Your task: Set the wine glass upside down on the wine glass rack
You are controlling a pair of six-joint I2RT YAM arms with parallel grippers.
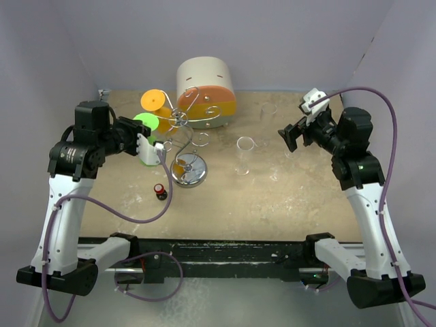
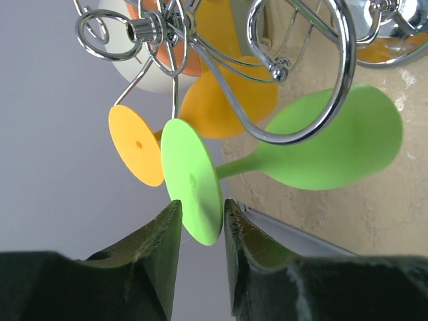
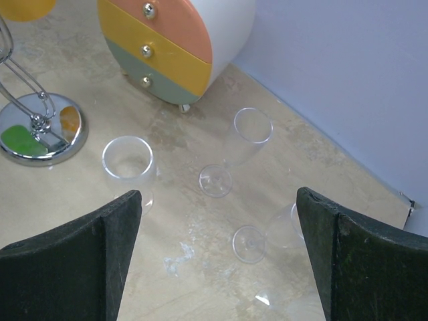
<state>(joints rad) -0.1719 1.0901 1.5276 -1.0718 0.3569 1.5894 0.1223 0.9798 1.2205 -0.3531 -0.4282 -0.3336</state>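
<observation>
The silver wire rack [image 1: 182,127] stands on its round shiny base [image 1: 189,170] left of centre. An orange wine glass [image 1: 154,101] hangs on it, foot up. A green wine glass [image 2: 321,147] hangs foot up beside a curled rack arm [image 2: 301,130]. My left gripper [image 2: 199,221] is opening around the rim of its foot [image 2: 192,180]. In the top view the left gripper [image 1: 148,144] is at the rack's left side. My right gripper [image 1: 291,136] is wide open and empty above the clear glasses.
A white-and-orange drum [image 1: 206,85] stands behind the rack. One clear glass [image 3: 127,160] stands upright; more [image 3: 242,137] [image 3: 284,227] stand on the table to its right. A small dark bottle [image 1: 160,191] stands in front of the rack.
</observation>
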